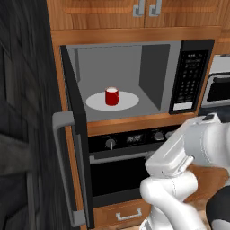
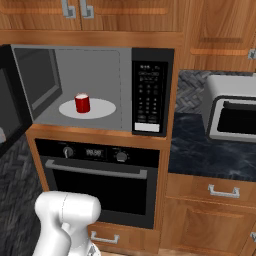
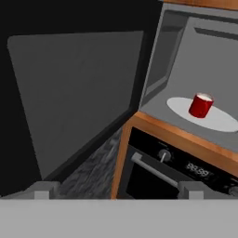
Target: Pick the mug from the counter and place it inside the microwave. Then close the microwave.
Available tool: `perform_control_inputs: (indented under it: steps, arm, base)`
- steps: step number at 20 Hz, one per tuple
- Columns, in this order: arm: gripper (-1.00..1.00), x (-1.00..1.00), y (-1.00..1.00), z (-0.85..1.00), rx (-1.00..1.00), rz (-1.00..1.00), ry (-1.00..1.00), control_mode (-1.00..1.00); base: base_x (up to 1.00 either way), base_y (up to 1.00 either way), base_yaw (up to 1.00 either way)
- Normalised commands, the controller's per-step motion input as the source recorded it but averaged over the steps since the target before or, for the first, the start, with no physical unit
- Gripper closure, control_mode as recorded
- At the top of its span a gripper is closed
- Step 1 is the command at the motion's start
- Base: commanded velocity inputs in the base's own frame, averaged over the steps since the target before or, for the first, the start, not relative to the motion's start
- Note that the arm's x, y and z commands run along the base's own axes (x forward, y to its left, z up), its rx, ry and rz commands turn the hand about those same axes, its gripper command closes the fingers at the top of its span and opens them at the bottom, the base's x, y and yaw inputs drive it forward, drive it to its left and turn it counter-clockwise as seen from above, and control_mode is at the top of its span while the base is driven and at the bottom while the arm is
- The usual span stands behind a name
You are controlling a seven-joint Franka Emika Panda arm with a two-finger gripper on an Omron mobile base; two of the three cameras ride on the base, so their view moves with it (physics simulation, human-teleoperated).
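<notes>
The arm [image 1: 179,166] is hanging folded low before the oven [image 2: 100,175], its gripper [image 3: 118,190] gaping wide and empty, facing the door [image 3: 69,93] and mug [image 3: 201,105].

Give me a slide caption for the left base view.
Red mug standing on the turntable inside the microwave, door still swung wide open.
</notes>
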Motion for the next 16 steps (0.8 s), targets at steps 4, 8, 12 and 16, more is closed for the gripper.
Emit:
perform_control_inputs:
  steps: [4, 8, 12, 16]
  arm:
    - [-1.0, -0.47, 0.1, 0.14, 0.15, 0.02, -0.11, -1.0]
    - [-1.0, -0.14, 0.0, 0.3, 0.11, 0.09, 0.0, -1.0]
    - [-1.0, -0.01, 0.0, 0.12, 0.12, 0.19, 0.0, -1.0]
    - [-1.0, 0.0, 0.0, 0.0, 0.1, 0.26, -0.01, -1.0]
  base:
    - [0.0, 0.0, 0.0]
    - [0.0, 0.0, 0.0]
    - [0.0, 0.0, 0.0]
    - [0.0, 0.0, 0.0]
